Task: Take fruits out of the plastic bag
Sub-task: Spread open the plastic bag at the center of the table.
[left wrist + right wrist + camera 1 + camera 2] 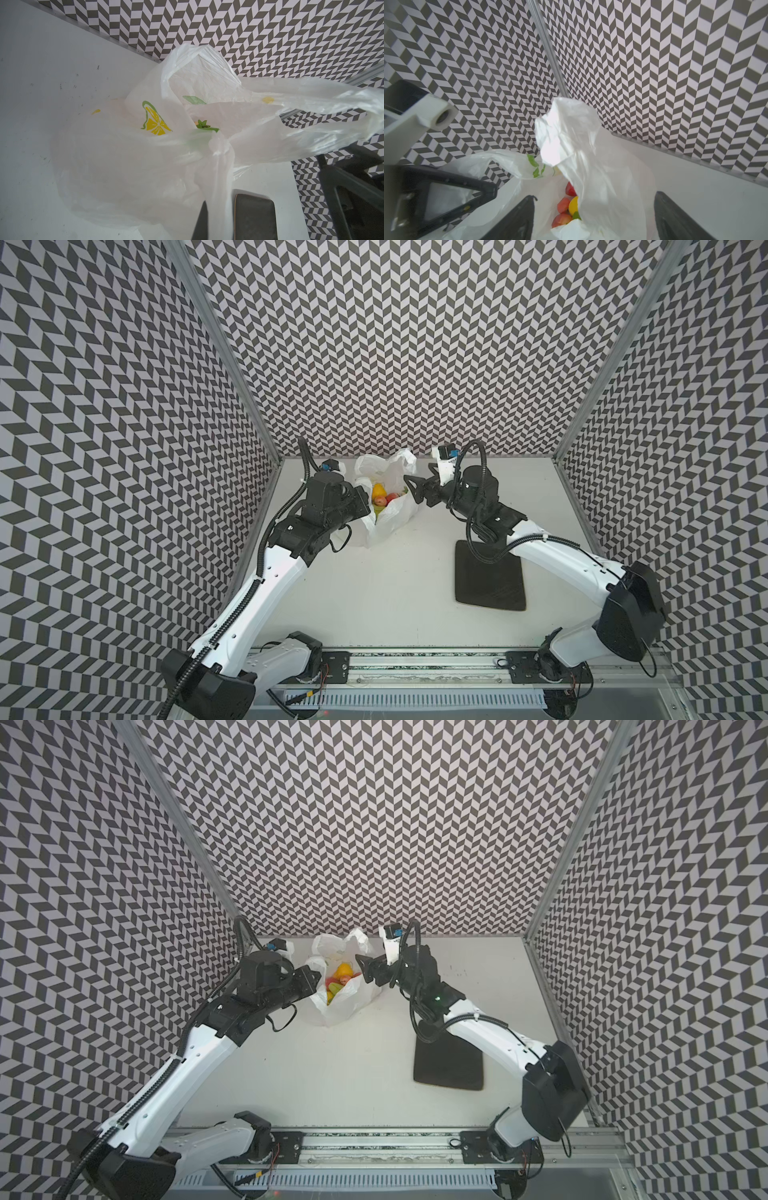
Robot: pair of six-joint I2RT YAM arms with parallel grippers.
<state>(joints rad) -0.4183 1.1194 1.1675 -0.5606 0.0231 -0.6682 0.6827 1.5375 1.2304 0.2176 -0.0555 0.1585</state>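
Plastic bag (pixel 390 518) of fruits (pixel 381 495) at the back of the table (pixel 395 593), between two grippers.
Left: left gripper (pixel 220 207) tips hard to make out from above; up close, clamped tight on the bag's thin edge. Middle: white, crinkly, see-through, with yellow lemon and green leaf prints; only a few yellow, red and green bits peeking out of the mouth. Right: right gripper (pixel 596 195) spread wide, a flap of the bag between its fingers.

Materials, tabletop lot
Finishes: plastic bag (pixel 392 516) thin, crinkly, translucent white film, glossy; fruits (pixel 379 492) smooth, slightly shiny; square plate (pixel 490 585) dark, matt; table (pixel 395 597) matt white, scuffed.
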